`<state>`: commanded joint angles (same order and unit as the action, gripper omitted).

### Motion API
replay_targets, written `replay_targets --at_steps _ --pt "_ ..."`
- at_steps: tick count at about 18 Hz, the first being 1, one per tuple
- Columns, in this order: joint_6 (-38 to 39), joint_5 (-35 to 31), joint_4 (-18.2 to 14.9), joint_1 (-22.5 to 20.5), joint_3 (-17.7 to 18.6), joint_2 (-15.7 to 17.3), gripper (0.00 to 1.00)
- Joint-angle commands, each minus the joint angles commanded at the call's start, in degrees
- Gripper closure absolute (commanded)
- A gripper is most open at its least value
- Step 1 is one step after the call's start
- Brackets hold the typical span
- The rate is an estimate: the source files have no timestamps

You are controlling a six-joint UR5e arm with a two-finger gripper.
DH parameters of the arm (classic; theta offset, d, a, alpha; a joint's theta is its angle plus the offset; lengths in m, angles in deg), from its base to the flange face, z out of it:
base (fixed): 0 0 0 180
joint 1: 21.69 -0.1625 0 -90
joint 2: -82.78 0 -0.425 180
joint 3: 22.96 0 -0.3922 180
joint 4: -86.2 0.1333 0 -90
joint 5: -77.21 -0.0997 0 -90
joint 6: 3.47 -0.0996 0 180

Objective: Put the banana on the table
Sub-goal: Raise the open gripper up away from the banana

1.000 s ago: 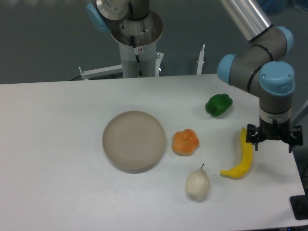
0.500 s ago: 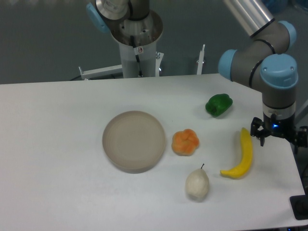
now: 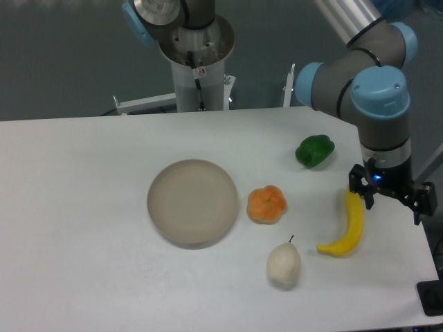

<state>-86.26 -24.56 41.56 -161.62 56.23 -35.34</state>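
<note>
At the right side of the frame, the banana (image 3: 349, 225) is lying flat on the white worktop (image 3: 83, 207), its curve running from an upper tip down to a lower tip pointing left. The end effector is being held high above the worktop and to the right of the banana's upper end, with its dark fingers (image 3: 363, 193) spread wide apart and nothing being gripped between them; one finger is showing close to the banana's top, though it is well above the banana. Just above, near the upper right, a green pepper (image 3: 315, 150) is sitting on the worktop. Toward the centre, an orange pumpkin-shaped piece (image 3: 267, 204) is resting just beside the round beige plate (image 3: 193, 203), which is lying left of it. Lower down, a pale pear (image 3: 284, 265) is standing between the orange piece and the banana's lower tip, apart from both. At the top, the arm's grey base column (image 3: 194, 66) is being seen behind the worktop's far edge.
</note>
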Motion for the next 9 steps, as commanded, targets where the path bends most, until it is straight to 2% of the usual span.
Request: replay_targets --at_steps 9 --pt "0.0 1.84 0.0 0.0 0.43 -0.18 0.0"
